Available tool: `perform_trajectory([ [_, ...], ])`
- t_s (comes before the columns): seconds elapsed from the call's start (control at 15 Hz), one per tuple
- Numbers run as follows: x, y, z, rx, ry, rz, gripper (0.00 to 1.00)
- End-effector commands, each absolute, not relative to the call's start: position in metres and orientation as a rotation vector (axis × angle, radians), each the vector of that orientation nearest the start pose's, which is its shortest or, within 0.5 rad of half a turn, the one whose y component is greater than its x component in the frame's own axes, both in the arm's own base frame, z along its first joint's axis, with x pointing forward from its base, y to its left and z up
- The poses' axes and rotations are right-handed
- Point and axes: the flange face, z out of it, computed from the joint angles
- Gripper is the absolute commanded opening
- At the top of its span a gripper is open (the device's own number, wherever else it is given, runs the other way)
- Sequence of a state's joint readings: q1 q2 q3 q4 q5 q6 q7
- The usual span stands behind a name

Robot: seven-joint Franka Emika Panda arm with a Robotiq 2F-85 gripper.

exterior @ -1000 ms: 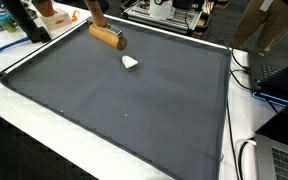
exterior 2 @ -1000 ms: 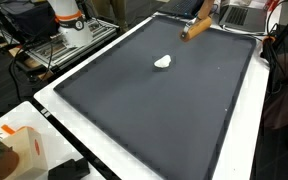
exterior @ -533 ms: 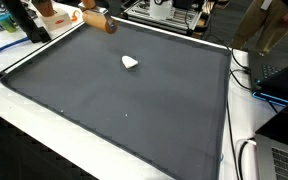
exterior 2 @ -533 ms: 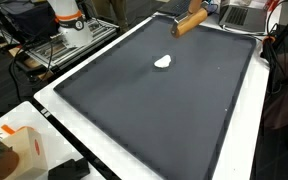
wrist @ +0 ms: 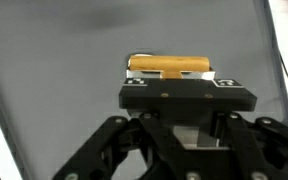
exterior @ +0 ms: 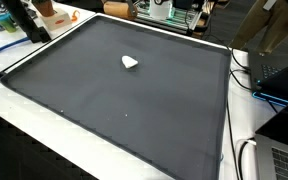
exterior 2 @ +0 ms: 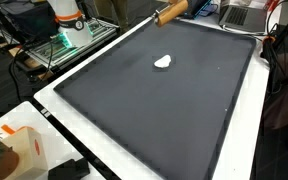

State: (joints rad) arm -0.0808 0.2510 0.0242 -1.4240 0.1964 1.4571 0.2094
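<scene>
Exterior view, from a corner of the dark mat (exterior: 134, 110):
- Part of what the gripper carries is in frame, at the top, beyond the mat's far edge.
- A small white lump (exterior: 130, 62) lies on the mat, toward its far edge and about midway along that edge. Nothing touches it.

Exterior view, along the dark mat (exterior 2: 154, 110):
- A wooden cylinder (exterior 2: 170, 11) hangs above the mat's far edge, clear of the surface and cut by the top of the frame.
- Its long axis is tilted, the higher end pointing off the mat.
- The white lump (exterior 2: 164, 62) sits on the mat nearer the camera than the cylinder, well apart from it.
- The fingers themselves are out of frame here.

Wrist view:
- The gripper (wrist: 181, 80) is clamped on the handle of the tool that has the wooden cylinder (wrist: 169, 66) as its roller, one finger on each side, closed as far as the handle allows.
- The cylinder lies crosswise out beyond the fingers. Its long axis runs side to side in this view, at right angles to the fingers, and more of it sticks out on one side.
- The mat (wrist: 44, 70) fills the background below.
- A bit of the white lump shows in this view, just beyond the upper left end of the cylinder.
</scene>
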Motion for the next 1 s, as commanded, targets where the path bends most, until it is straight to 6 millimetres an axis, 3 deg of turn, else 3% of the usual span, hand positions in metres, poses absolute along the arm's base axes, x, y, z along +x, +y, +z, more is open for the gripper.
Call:
perform_trajectory([
  [0.0, 0.605, -0.012, 0.54, -2.912, 0.384, 0.346, 0.48],
  [0.2, 0.591, -0.011, 0.542, -2.913, 0.38, 0.347, 0.48],
  [0.4, 0.591, -0.011, 0.541, -2.913, 0.378, 0.344, 0.48],
  [0.47, 0.591, -0.012, 0.54, -2.913, 0.376, 0.343, 0.23],
  [0.93, 0.576, -0.024, 0.547, -2.933, 0.356, 0.236, 0.23],
])
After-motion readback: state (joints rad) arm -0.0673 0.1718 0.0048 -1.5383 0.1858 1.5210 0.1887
